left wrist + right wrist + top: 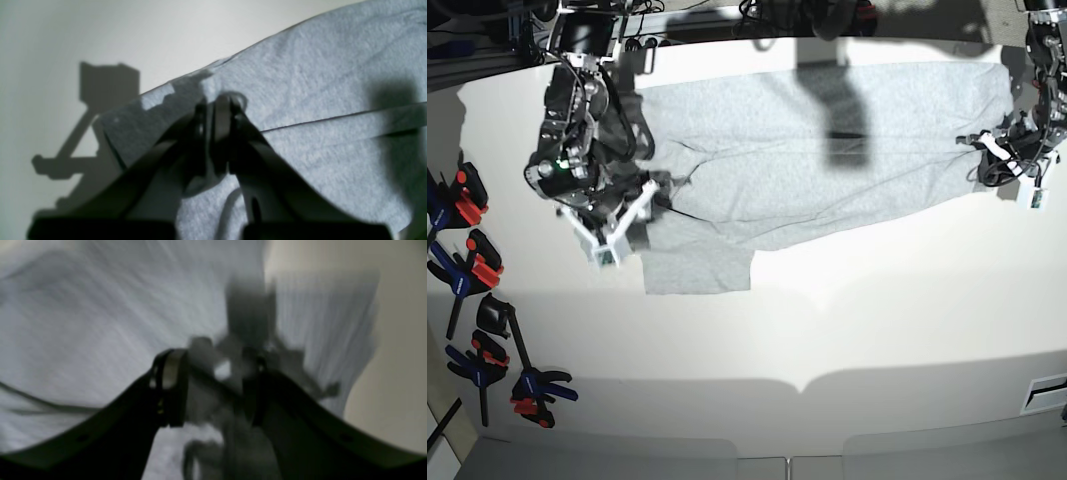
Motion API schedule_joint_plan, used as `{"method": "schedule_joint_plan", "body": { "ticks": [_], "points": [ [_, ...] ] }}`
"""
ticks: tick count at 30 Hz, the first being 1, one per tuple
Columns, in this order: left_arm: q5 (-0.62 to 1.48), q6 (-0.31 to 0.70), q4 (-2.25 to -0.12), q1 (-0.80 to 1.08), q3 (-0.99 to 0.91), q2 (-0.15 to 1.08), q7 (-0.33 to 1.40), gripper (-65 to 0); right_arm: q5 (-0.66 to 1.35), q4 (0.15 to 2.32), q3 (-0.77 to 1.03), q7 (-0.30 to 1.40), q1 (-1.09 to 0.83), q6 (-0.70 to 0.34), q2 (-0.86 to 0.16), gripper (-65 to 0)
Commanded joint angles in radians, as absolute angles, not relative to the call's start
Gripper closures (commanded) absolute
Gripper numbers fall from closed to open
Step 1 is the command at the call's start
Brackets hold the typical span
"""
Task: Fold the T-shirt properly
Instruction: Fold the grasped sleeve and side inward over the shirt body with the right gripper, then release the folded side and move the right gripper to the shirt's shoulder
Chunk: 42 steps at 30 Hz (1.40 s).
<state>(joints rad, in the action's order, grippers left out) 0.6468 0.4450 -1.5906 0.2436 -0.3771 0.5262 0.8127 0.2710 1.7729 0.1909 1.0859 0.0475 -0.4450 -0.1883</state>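
The T-shirt (827, 150) lies across the upper part of the base view on the white table (827, 330), plain grey side up, no lettering showing. Its body runs as a long band from upper left to upper right, and one flap, probably a sleeve, juts down at lower left of the cloth. Judging by that band shape, one lengthwise fold may be in; the sleeve and the crosswise folds look still to do, so call it early to midway.

At the right edge of the base view, the left gripper (217, 103) sits at the end of the shirt. Its wrist view shows the jaws pressed together with grey fabric pinched between them, right by a hem edge, so it is clamped on the T-shirt.

At upper left of the base view, the right gripper (213, 373) hangs over the shirt's other end, just above that sleeve flap. Its wrist view is badly smeared: the fingers (170, 373) stand apart with something pale and bunched between them, perhaps cloth slipping out, but whether anything is gripped cannot be told.

No containers appear anywhere. Along the left edge of the base view lie several spring clamps (472, 265), well apart from the shirt and holding nothing.
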Motion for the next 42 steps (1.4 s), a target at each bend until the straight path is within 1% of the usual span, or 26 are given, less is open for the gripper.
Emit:
{"method": "schedule_joint_plan", "body": {
  "ticks": [1, 3, 6, 8, 18, 21, 27, 32, 35, 36, 37, 38, 39, 41, 42],
  "points": [
    [0.656, 0.444, -1.606, 0.235, -0.387, 0.546, 0.792, 0.0, 0.294, 1.819, 0.192, 1.032, 0.067, -0.446, -0.197, -24.4],
    [0.656, 0.444, -1.605, 0.235, -0.387, 0.546, 0.792, 0.0, 0.289, 1.849, 0.192, 0.913, 0.067, -0.397, -0.196, -24.4],
    [0.656, 0.444, -1.606, 0.235, -0.387, 0.546, 0.791, 0.0, 0.212, 1.818, 0.192, 0.715, 0.071, -0.274, -0.186, -24.3],
    [0.656, 0.444, -1.606, 0.235, -0.387, 0.546, 0.791, 0.0, 0.147, 1.752, 0.192, 0.677, 0.097, -0.221, -0.168, -24.3],
    [0.656, 0.444, -1.606, 0.235, -0.387, 0.546, 0.788, 0.0, 0.025, 1.212, 0.190, 0.662, 0.375, -0.254, -0.155, -24.4],
    [0.656, 0.444, -1.605, 0.235, -0.387, 0.546, 0.788, 0.0, 0.002, 1.085, 0.190, 0.662, 0.437, -0.254, -0.155, -24.4],
    [0.656, 0.444, -1.606, 0.234, -0.387, 0.546, 0.784, 0.0, 0.003, 0.936, 0.190, 0.626, 0.474, -0.254, -0.154, -24.4],
    [0.656, 0.444, -1.606, 0.235, -0.387, 0.546, 0.785, 0.0, 0.040, 0.876, 0.190, 0.628, 0.474, -0.257, -0.142, -24.3],
    [0.656, 0.445, -1.605, 0.235, -0.387, 0.546, 0.786, 0.0, 0.063, 0.875, 0.189, 0.628, 0.474, -0.297, -0.127, -24.3],
    [0.656, 0.445, -1.606, 0.235, -0.387, 0.546, 0.788, 0.0, 0.063, 0.875, 0.189, 0.628, 0.474, -0.315, -0.122, -23.7],
    [0.656, 0.445, -1.606, 0.235, -0.387, 0.546, 0.791, 0.0, 0.063, 0.875, 0.189, 0.628, 0.474, -0.324, -0.116, -21.7],
    [0.656, 0.444, -1.606, 0.235, -0.387, 0.546, 0.792, 0.0, 0.063, 0.875, 0.189, 0.629, 0.474, -0.326, -0.110, -18.0],
    [0.656, 0.444, -1.606, 0.235, -0.387, 0.546, 0.792, 0.0, 0.063, 0.875, 0.189, 0.629, 0.474, -0.326, -0.105, -12.6],
    [0.656, 0.444, -1.606, 0.235, -0.387, 0.546, 0.792, 0.0, 0.061, 0.875, 0.189, 0.629, 0.474, -0.325, -0.099, 0.0],
    [0.656, 0.444, -1.606, 0.235, -0.387, 0.546, 0.791, 0.0, 0.059, 0.875, 0.189, 0.630, 0.474, -0.325, -0.099, 0.0]
  ]
}}
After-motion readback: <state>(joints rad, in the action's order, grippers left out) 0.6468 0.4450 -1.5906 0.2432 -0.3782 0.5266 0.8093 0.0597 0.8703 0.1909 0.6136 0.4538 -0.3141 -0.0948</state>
